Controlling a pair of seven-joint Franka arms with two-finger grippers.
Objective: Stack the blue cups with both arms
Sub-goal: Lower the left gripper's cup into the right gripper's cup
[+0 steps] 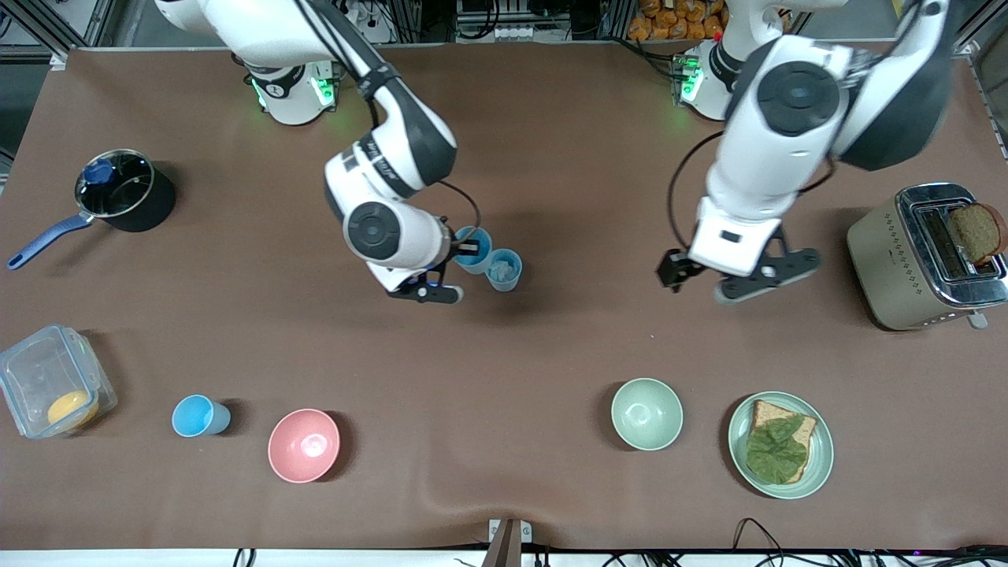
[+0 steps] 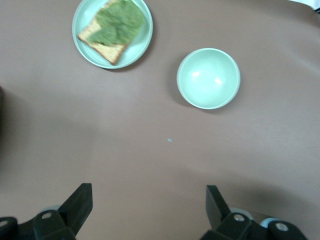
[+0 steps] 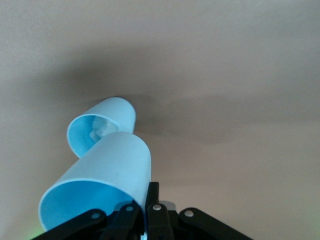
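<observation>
My right gripper [image 1: 465, 253] is shut on the rim of a light blue cup [image 1: 472, 246] at mid-table. In the right wrist view the gripper [image 3: 147, 192] pinches the held cup's [image 3: 100, 185] wall. A second blue cup [image 1: 504, 269] stands close beside it with something pale inside, and also shows in the right wrist view [image 3: 102, 127]. A third blue cup [image 1: 201, 416] stands near the front edge toward the right arm's end. My left gripper [image 1: 697, 285] is open and empty above bare table, its fingers [image 2: 77, 207] wide apart.
A pink bowl [image 1: 304, 445] stands beside the third cup. A pale green bowl [image 1: 646, 413] [image 2: 208, 78] and a green plate [image 1: 740, 429] [image 2: 140, 47] with toast and lettuce lie near the front. A toaster [image 1: 890, 260], a black pot [image 1: 150, 209] and a clear container [image 1: 31, 370] stand at the ends.
</observation>
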